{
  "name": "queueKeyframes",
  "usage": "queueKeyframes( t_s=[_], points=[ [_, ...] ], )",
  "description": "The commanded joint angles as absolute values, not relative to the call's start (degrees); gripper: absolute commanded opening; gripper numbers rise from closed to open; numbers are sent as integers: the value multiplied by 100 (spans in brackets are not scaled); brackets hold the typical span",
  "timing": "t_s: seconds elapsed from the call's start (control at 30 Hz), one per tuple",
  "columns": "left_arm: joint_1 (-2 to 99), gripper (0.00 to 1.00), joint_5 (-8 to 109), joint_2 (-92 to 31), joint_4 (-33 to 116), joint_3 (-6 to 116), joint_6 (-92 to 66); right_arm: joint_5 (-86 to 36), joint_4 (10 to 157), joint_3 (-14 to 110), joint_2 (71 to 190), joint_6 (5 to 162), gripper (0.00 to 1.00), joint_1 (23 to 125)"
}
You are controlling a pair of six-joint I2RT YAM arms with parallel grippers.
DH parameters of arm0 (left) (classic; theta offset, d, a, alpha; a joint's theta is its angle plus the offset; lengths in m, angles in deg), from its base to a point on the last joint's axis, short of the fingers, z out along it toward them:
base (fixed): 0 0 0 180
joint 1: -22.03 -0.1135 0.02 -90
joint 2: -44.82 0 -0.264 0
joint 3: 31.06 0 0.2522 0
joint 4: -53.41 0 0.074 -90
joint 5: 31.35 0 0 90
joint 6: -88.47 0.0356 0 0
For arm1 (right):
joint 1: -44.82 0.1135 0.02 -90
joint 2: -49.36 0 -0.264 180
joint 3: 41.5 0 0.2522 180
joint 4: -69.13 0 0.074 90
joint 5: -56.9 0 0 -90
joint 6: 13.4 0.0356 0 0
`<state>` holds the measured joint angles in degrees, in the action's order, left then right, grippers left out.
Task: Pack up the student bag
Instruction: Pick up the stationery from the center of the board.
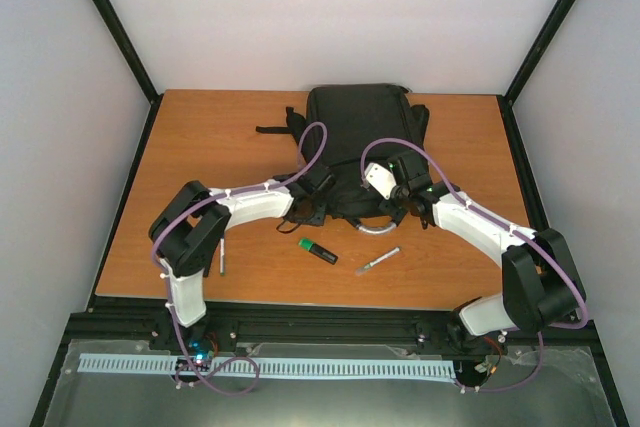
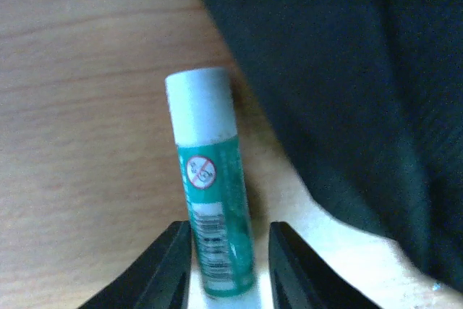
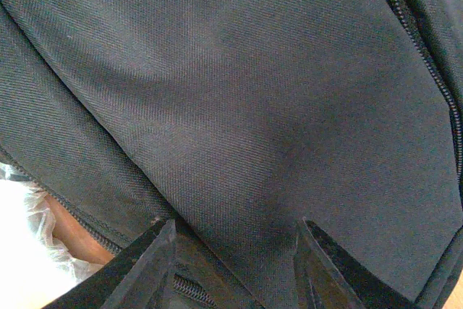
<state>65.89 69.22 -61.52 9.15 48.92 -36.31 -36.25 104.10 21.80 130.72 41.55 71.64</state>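
Where the brown wooden table point(image 1: 200, 147) reaches its far middle, the student bag point(image 1: 360, 127) lies flat. It is black, with straps trailing off its left side and a pale grey loop point(image 1: 368, 229) at its near edge.

Both arms reach inward to the bag's near end. The right hand point(image 3: 233, 229) is on the bag's near right part. It is about half closed, black cloth fills the space between its fingers and touches both, and a zip runs just below, but it has not closed on a fold of the bag. The left hand point(image 2: 229, 229) is at the bag's near left corner, its fingers narrowed around a small tube point(image 2: 210, 179). One finger touches the tube and a thin gap shows at the other, so I cannot tell whether it is gripped.

Near the bag, a green highlighter point(image 1: 317, 250) and a pale pen point(image 1: 377, 261) lie apart on the wood. Another pale pen point(image 1: 222, 257) lies further left. The tube has a green body and a white cap that points away from the hand, and the bag's edge is just to its right.
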Motion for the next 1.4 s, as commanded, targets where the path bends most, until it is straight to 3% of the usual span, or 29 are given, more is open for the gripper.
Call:
queueKeyframes(
  t_s=[0.0,0.07,0.2,0.37,0.47,0.6,0.83,1.07,1.37],
  points=[
    [6527,24,6843,-6367,691,5329,-3496,-3570,10416,2175,13022,4240,45,7104],
    [6527,16,6864,-6324,631,5311,-3554,-3545,10424,2186,13000,4241,45,7096],
    [6527,15,7028,-6134,418,5200,-3630,-3469,10438,2184,13028,4222,45,7091],
    [6527,26,7265,-6239,226,5188,-3535,-3392,10458,2209,13077,4223,45,7091],
    [6527,17,7229,-6334,206,5253,-3503,-3373,10468,2209,13092,4227,45,7092],
    [6525,16,7251,-6348,122,5290,-3527,-3371,10477,2209,13099,4236,45,7087],
    [6525,5,7218,-5607,-37,4831,-3652,-3275,10516,2215,13073,4182,45,7079],
    [6527,1,7084,-4283,-185,4405,-3551,-2292,11048,2793,12923,4306,54,6106],
    [6527,1,5916,-2883,769,3849,-3257,-1884,11304,3140,13577,4249,69,5270]
  ],
)
